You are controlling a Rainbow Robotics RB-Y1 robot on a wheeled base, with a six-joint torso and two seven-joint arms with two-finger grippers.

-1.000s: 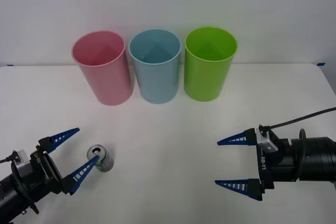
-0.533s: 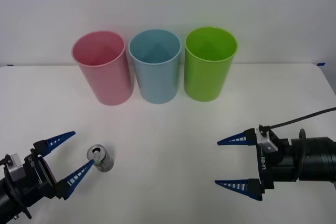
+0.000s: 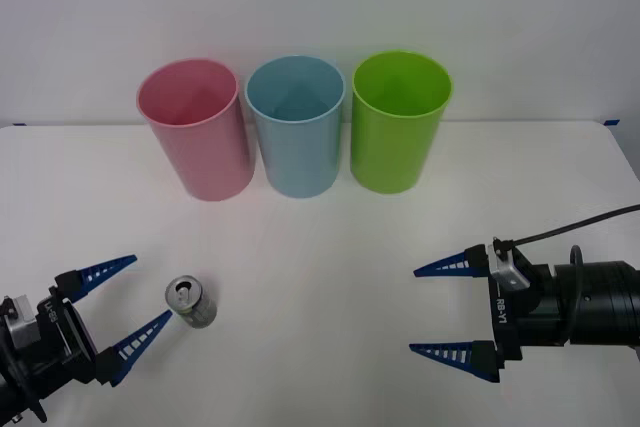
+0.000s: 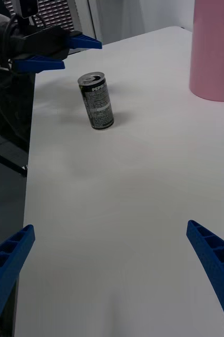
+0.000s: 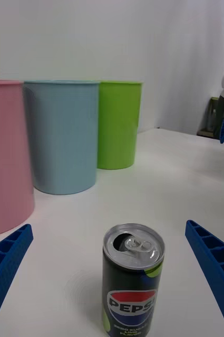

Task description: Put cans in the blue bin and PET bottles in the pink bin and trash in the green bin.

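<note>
My left gripper (image 3: 118, 309), fingers spread, faces the upright can (image 3: 190, 302) at 3 o'clock. I should centre it, then close. My right gripper (image 3: 452, 312) waits, fingers spread.

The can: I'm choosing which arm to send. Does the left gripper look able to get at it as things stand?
Probably yes. The can stands upright on the table just ahead of the left gripper, whose fingers are spread wider than the can, with nothing between them.

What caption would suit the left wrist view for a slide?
Open left gripper faces an upright can, with pink, blue and green bins behind.
</note>
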